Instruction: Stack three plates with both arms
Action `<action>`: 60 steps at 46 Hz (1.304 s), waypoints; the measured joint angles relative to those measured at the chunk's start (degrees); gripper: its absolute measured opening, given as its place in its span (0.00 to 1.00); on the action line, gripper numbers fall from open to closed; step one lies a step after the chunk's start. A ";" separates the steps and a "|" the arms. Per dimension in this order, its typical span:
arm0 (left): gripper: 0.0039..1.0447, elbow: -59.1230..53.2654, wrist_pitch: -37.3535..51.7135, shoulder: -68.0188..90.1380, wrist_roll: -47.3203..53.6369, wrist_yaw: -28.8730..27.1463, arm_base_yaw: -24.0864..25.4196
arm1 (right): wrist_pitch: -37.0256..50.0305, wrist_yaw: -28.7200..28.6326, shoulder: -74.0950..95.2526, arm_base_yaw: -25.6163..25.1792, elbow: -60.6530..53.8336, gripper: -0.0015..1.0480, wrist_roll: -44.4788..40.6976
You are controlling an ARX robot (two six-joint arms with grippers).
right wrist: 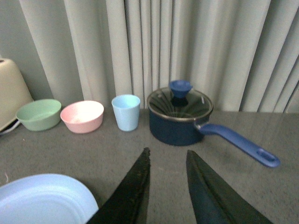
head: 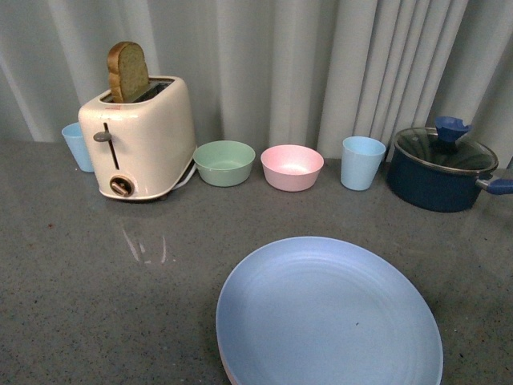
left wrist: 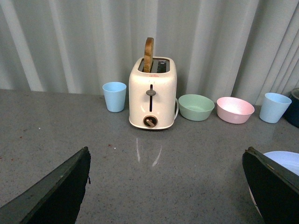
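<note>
Light blue plate (head: 329,317) sits top of a stack near the front table edge, looks light, stiff, slick; we'd pinch its rim; left gripper (left wrist: 166,186) wide apart, right gripper (right wrist: 168,186) slightly parted, both empty.

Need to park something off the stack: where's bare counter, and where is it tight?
Bare: the grey counter left of the light blue plate and in front of the toaster; also a strip between plate and bowls. Crowded: the back row by the curtain, from toaster to pot.
</note>
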 joint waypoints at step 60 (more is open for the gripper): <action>0.93 0.00 0.00 0.00 0.00 0.00 0.00 | -43.01 0.17 -49.44 0.02 -5.11 0.03 -0.48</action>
